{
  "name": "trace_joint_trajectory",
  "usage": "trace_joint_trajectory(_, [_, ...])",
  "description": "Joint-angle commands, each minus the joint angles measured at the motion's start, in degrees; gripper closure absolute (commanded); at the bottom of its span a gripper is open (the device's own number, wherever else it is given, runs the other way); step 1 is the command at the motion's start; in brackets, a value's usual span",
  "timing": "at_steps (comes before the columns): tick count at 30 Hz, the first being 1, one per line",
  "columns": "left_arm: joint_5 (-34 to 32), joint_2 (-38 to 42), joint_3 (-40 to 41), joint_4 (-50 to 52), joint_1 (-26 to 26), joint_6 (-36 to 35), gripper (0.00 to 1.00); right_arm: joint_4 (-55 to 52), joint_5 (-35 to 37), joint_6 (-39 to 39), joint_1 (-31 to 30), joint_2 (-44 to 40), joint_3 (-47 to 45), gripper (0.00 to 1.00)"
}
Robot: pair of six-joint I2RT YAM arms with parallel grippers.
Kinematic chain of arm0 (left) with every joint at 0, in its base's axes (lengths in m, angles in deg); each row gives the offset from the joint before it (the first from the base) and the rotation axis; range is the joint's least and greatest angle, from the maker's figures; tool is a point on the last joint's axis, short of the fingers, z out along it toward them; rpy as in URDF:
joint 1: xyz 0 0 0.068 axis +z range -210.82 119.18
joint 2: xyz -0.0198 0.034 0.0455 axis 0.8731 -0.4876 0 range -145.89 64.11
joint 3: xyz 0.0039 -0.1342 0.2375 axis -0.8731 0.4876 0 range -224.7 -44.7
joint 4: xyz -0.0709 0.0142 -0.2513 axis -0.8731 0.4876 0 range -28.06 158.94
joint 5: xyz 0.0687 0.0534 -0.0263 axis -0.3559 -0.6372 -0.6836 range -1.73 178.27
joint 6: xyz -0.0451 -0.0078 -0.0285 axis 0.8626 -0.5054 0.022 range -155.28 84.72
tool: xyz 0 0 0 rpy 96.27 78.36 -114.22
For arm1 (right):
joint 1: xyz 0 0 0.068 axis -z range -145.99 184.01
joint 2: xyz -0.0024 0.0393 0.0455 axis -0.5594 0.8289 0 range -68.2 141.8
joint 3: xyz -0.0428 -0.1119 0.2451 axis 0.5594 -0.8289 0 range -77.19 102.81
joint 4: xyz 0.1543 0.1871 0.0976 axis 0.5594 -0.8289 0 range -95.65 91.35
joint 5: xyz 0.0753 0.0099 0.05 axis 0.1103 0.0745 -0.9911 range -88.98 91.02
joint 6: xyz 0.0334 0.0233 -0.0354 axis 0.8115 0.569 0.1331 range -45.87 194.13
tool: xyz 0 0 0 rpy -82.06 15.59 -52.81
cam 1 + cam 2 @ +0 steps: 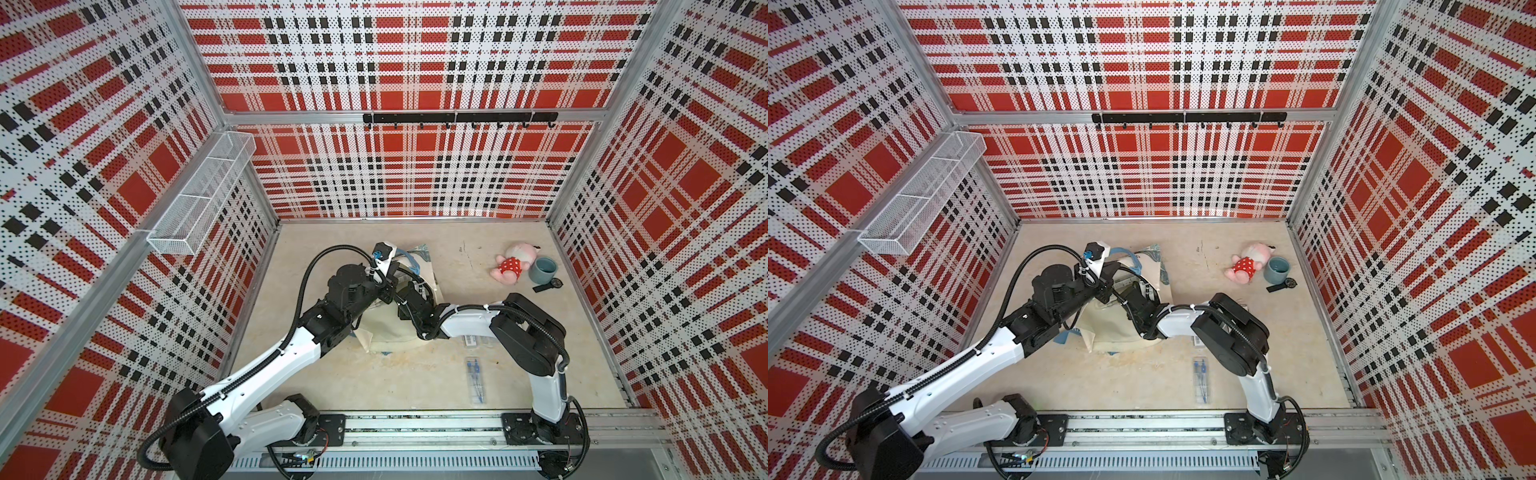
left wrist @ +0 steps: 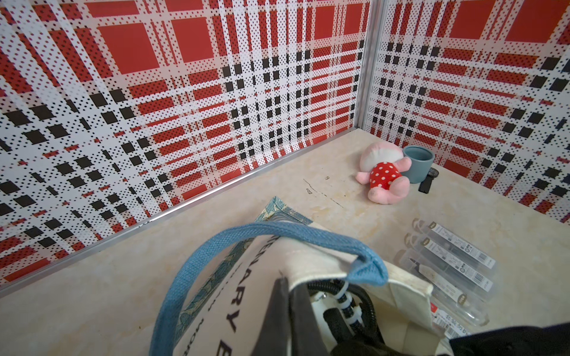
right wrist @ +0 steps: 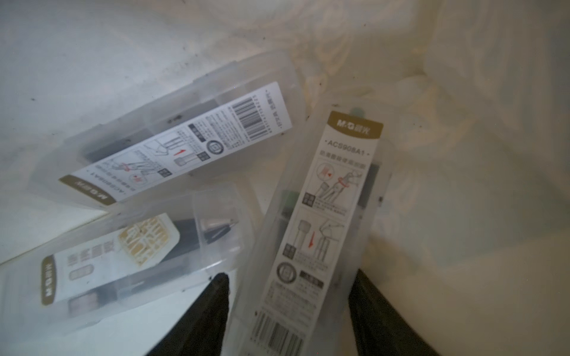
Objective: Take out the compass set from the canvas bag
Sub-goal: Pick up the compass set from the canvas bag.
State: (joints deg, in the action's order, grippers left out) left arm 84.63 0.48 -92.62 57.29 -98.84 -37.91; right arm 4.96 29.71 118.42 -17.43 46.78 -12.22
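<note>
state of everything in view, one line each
canvas bag: mouth held open
left gripper: shut on bag rim
right gripper: open inside bag, astride one case
straddled case: in bag, not yet gripped
two other cases: loose in bag
cases on table: out, lying flat
mug: upright
plush toy: lying down
watch: lying flat

Cream canvas bag, black lettering, blue strap handles, blue-green floral band. 3 clear compass set cases, white labels with gold ends. Red, white and black plaid walls. Beige marbled table. Pink plush toy in red white-dotted dress, grey-blue cup.
</note>
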Motion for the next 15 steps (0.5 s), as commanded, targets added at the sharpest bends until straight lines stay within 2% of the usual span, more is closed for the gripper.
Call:
trace_joint_trajectory(1, [0.34, 1.96, -0.42, -3.88, 0.05, 0.37, 1.00, -1.50, -2.35, 0.83, 1.21, 2.35, 0.84, 0.44])
trace_joint_trajectory(7, [0.30, 1.93, -0.40, -3.97, 0.35, 0.42, 1.00, -3.22, -4.30, -0.91, 1.23, 1.18, 2.05, 0.52])
trace_joint_trajectory(9, [0.30, 1.89, -0.42, -4.06, 0.40, 0.43, 1.00, -4.30, -5.32, -1.78, 1.19, 0.48, 2.57, 0.57])
trace_joint_trajectory(15, [0.32, 1.68, -0.50, -4.23, 0.67, 0.55, 1.00, -10.80, -7.65, -1.51, 1.08, -2.09, 4.18, 0.61])
